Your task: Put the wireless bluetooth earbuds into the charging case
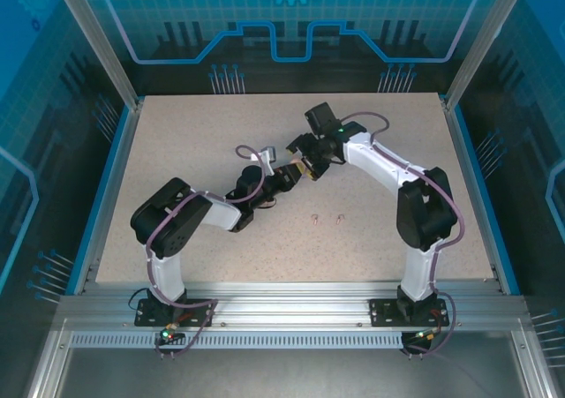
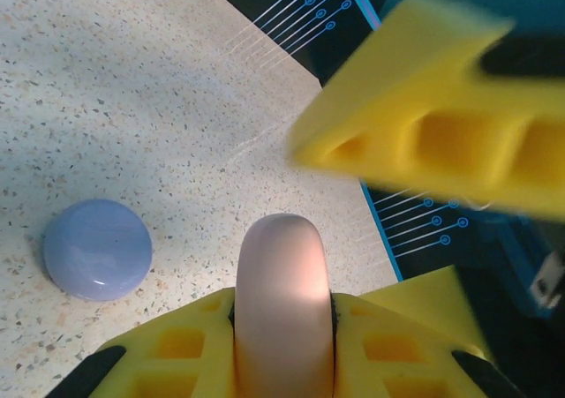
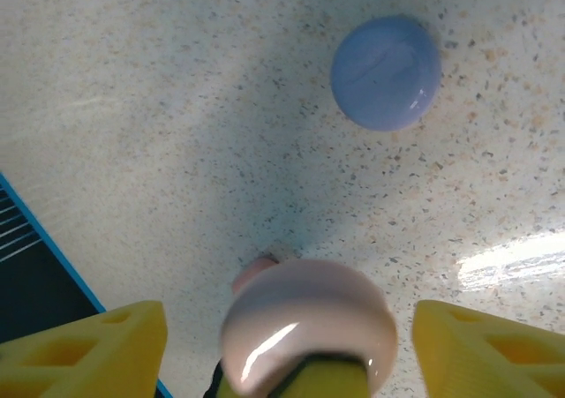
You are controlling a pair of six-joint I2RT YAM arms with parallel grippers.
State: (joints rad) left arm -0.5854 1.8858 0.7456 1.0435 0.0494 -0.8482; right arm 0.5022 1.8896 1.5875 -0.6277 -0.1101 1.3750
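My left gripper is shut on a pale pink charging case, which stands on edge between its yellow fingers. The same pink case sits between the spread fingers of my right gripper, with a gap on each side; that gripper is open. A small pink nub shows just behind the case, and I cannot tell what it is. In the top view the two grippers meet mid-table, left and right. Two tiny pale earbuds lie on the table nearer the arms.
A closed purple-blue round case lies on the speckled table beside the grippers. A right-gripper finger looms blurred at the upper right of the left wrist view. The table's blue edge runs close by.
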